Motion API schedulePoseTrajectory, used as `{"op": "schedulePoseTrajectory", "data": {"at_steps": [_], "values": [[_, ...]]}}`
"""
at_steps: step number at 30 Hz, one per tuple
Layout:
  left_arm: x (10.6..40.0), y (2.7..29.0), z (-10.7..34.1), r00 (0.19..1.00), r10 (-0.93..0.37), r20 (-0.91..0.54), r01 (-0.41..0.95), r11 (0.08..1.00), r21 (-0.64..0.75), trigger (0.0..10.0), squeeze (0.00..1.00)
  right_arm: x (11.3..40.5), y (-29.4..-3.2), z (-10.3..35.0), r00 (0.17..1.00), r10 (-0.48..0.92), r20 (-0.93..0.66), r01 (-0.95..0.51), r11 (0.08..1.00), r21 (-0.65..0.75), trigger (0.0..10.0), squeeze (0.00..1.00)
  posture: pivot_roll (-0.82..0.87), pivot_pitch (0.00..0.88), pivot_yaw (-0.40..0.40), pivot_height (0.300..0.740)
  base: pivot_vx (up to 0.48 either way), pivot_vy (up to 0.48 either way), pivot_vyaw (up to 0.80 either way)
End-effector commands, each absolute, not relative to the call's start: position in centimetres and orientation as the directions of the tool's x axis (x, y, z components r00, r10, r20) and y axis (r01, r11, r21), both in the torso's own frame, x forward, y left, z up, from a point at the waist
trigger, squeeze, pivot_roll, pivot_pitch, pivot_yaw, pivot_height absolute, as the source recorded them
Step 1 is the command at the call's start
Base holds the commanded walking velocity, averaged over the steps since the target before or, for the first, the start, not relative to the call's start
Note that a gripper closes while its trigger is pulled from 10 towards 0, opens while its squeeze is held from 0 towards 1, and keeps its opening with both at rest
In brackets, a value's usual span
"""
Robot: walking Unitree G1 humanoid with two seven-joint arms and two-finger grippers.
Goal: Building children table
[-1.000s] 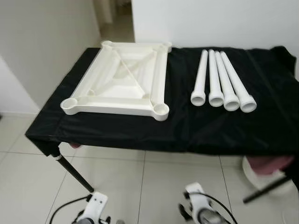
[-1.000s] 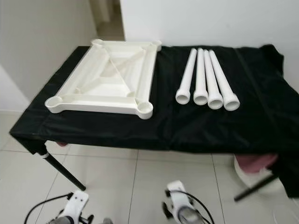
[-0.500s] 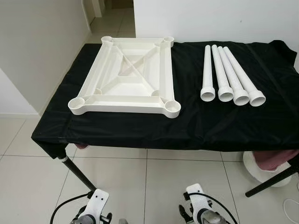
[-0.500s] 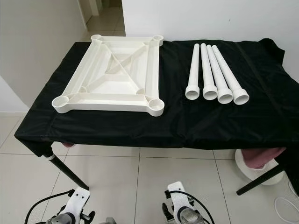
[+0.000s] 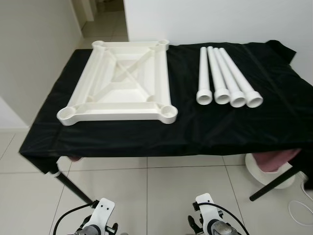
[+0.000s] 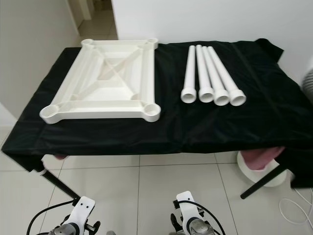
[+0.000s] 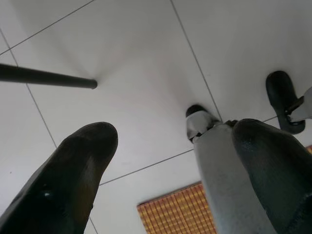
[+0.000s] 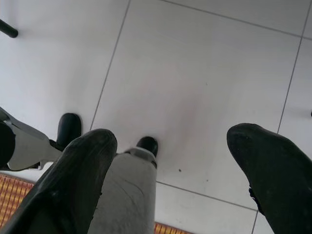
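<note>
While both arms hang idle at the robot's sides, the left gripper (image 7: 165, 170) and right gripper (image 8: 170, 180) point down at the tiled floor (image 8: 195, 73), each with its two black fingers spread apart and nothing between them. Well ahead of and above both grippers stands a work table draped in black cloth (image 5: 205, 127). On it, forward of the left gripper, lies the white children's tabletop (image 5: 122, 81), flipped underside up so its cross-bracing and four round corner sockets face the ceiling; its long axis runs away from the robot. Forward of the right gripper, four white legs (image 5: 225, 76) lie side by side, touching or nearly so, and apart from the tabletop. Each leg's long axis also runs away from the robot, fanning slightly, with the flared open ends pointing back toward it.

Assembly appears not to have begun: no leg sits in a socket. The step in hand looks like the approach to the work table. The next move likely calls for raising the right gripper to the nearest leg, closing around its shaft, tipping it upright and seating it into a corner socket, possibly with the left gripper steadying the tabletop.
</note>
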State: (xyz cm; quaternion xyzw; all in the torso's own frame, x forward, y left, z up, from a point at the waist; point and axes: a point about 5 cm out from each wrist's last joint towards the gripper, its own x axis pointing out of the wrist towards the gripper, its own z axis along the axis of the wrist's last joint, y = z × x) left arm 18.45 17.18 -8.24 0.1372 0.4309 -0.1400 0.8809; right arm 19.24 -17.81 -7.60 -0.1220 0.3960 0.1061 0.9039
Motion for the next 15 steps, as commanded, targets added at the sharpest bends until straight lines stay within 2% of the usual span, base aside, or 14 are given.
{"op": "schedulePoseTrajectory", "data": {"at_steps": [1, 11, 15], "values": [[18.07, 17.43, -8.44, 0.58, -0.109, -0.808, 0.368, 0.919, 0.14, 10.0, 0.0, 18.78, -17.8, -7.88, 0.647, 0.096, -0.756, -0.294, 0.947, -0.13, 10.0, 0.0, -0.07, 0.0, 0.078, 0.74, 0.0, -0.39, 0.0], [18.08, 17.45, -8.44, 0.58, -0.105, -0.808, 0.369, 0.918, 0.147, 10.0, 0.0, 18.92, -17.8, -7.8, 0.65, 0.097, -0.754, -0.294, 0.947, -0.132, 10.0, 0.0, -0.07, 0.0, 0.08, 0.74, 0.0, -0.38, 0.0], [18.08, 17.51, -8.43, 0.582, -0.102, -0.807, 0.364, 0.92, 0.146, 10.0, 0.0, 18.94, -17.78, -7.8, 0.65, 0.097, -0.754, -0.294, 0.947, -0.132, 10.0, 0.0, -0.07, 0.0, 0.079, 0.74, 0.0, 0.0, 0.0]]}}
